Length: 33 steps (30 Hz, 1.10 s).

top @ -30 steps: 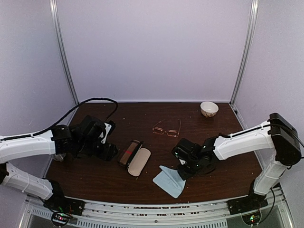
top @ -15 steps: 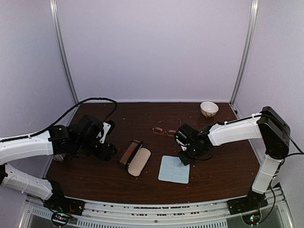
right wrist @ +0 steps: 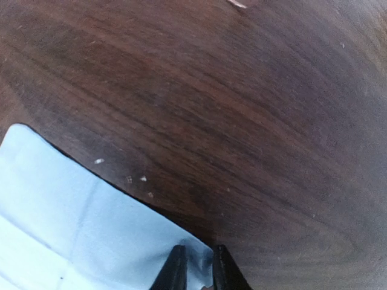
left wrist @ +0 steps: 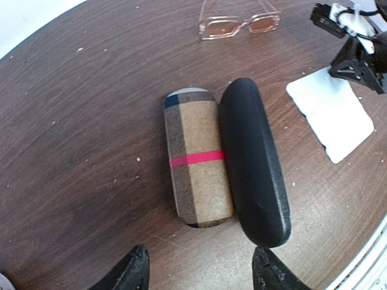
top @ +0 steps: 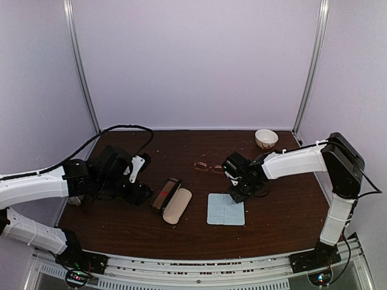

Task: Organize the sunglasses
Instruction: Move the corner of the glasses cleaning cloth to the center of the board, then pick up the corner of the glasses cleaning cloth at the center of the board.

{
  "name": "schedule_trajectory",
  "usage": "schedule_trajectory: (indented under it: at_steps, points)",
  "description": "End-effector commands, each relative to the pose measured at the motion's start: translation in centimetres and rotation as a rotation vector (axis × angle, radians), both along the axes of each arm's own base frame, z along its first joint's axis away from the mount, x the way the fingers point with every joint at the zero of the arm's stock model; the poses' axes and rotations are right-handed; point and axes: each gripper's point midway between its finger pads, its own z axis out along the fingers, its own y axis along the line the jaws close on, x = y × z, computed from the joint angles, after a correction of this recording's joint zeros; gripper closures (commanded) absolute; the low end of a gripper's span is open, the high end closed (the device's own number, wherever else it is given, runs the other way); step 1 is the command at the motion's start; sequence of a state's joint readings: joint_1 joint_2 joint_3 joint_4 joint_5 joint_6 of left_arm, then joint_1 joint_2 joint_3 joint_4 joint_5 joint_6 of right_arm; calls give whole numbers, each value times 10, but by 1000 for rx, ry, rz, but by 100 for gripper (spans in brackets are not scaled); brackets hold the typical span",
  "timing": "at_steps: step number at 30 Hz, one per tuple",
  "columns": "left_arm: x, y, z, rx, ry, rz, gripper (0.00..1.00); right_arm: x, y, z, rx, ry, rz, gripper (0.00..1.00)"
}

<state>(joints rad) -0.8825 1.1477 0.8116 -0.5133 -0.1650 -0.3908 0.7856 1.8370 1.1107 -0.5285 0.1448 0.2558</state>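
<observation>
Top external view showed pinkish plastic-framed sunglasses (top: pixel 211 163) loose on the brown tabletop (top: pixel 284 211), uncased; left fingers (left wrist: pixel 130 272) gaped empty, right fingers (right wrist: pixel 176 269) sat nearly closed at the corner of a pale-blue cloth (top: pixel 226 209), grip unclear.

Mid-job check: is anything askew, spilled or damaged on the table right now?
Nothing looks damaged or tipped. The only oddity is pale crumbs scattered over the table. The sunglasses sit with arms unfolded, the glasses case lies open, its two halves side by side, and the cloth lies flat.
</observation>
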Motion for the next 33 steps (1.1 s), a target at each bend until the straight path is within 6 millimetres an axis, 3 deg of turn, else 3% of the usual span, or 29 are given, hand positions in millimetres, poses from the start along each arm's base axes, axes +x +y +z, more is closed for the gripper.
schedule_trajectory:
  at_steps: [1,5,13,23,30,33]
  points:
    - [1,-28,25,-81,-66,-131,39,8,-5,10,-31,-38,-1,71]
    - [-12,-50,35,-99,-97,-266,40,12,-8,31,-13,-85,-12,57]
    - [-41,-103,44,-77,-154,-544,40,4,-21,69,72,-168,-70,43]
    - [-49,-173,12,-23,-135,-767,45,-26,-55,81,183,-225,-199,36]
    - [-41,-199,-7,-9,-151,-825,47,-33,-69,104,293,-326,-241,21]
    - [-38,-208,-14,5,-147,-848,48,-35,-71,105,304,-328,-244,20]
